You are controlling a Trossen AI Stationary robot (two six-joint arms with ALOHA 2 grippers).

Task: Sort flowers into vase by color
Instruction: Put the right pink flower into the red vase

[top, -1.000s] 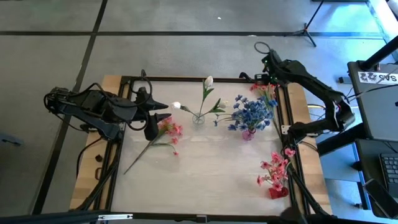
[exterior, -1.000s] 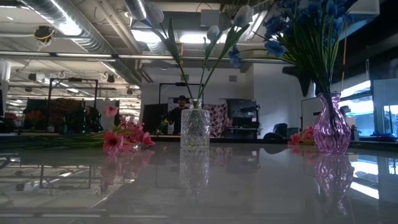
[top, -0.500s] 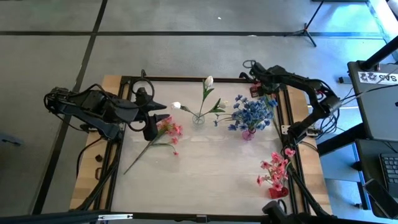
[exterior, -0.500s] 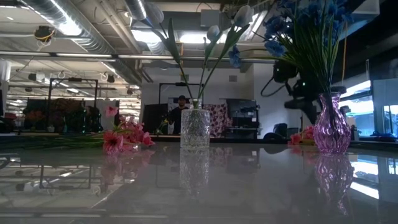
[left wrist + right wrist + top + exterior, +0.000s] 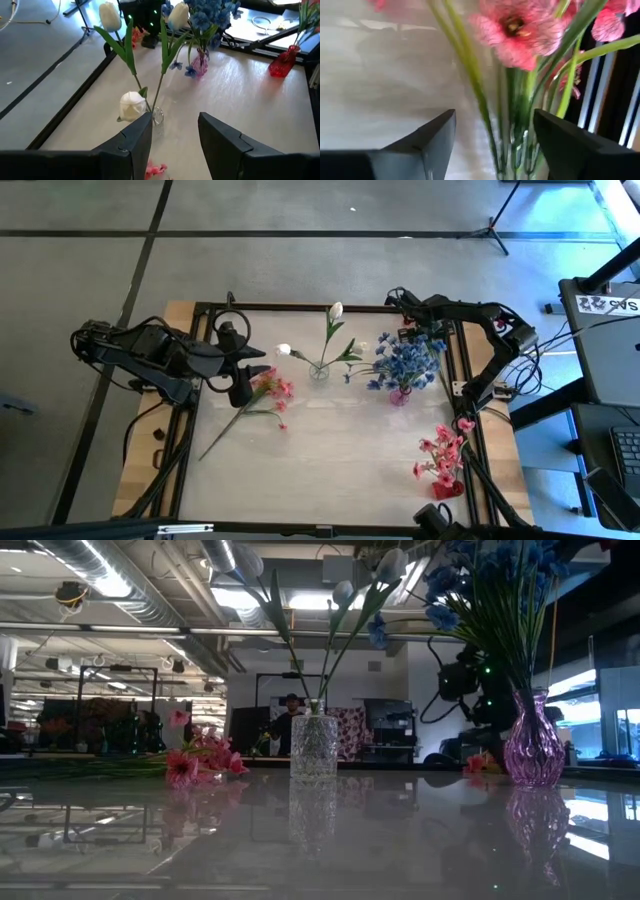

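A pink sprig (image 5: pixel 268 392) lies flat on the table at the left, its stem running toward the near left. My left gripper (image 5: pixel 268 359) hovers open over it, and a white bud (image 5: pixel 132 105) of the clear vase (image 5: pixel 319 370) shows just ahead of its fingers. Blue flowers stand in the purple vase (image 5: pixel 399 396), and pink ones in the red vase (image 5: pixel 447 488). At the far right corner my right gripper (image 5: pixel 495 120) points down, open. The green stems (image 5: pixel 517 125) of more pink flowers (image 5: pixel 520 30) stand between its fingers.
A black frame rail (image 5: pixel 300 306) borders the tabletop, and its right side (image 5: pixel 455 380) runs close to my right gripper. The purple vase (image 5: pixel 532 745) with its wide blue bunch stands just on the near side of that gripper. Bare tabletop (image 5: pixel 330 460) lies toward the near edge.
My right gripper has come down toward the table at the far right corner and moved a little toward the left, tipping to point more steeply down at the pink flowers there. The flowers and vases have kept their places.
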